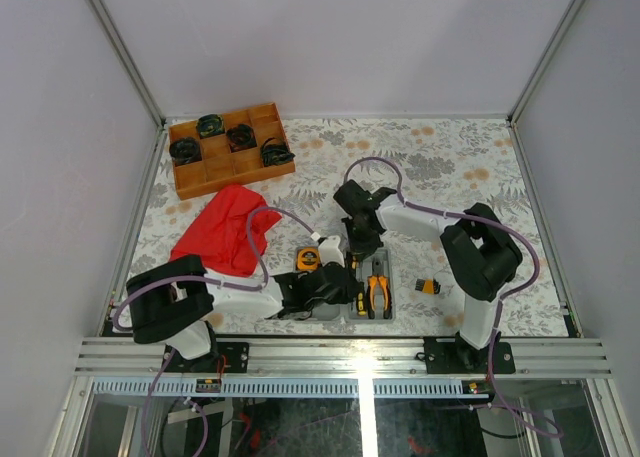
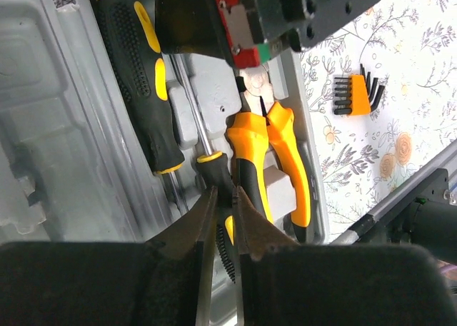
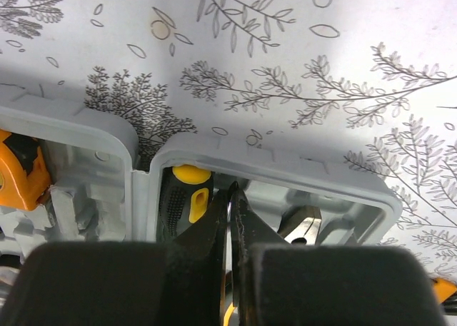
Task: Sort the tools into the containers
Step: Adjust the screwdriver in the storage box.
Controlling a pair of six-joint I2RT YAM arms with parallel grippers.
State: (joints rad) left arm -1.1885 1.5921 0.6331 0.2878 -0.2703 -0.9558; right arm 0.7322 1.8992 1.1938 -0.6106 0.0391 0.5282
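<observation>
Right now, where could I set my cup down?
Bare table far right, between wooden tray and right wall, and around hex-key holder. Crowded near-centre: grey case under left gripper, shut on a screwdriver, and right gripper; red cloth beside.

Both arms crowd the grey case (image 2: 50,140): the left tool (image 2: 227,197) sits low on a screwdriver (image 2: 218,169) beside the pliers (image 2: 285,148), and the right tool (image 3: 228,197) is at its far wall. The red cloth (image 1: 225,227) and wooden tray (image 1: 235,175) block the left; bare counter (image 1: 450,167) opens far right.
</observation>
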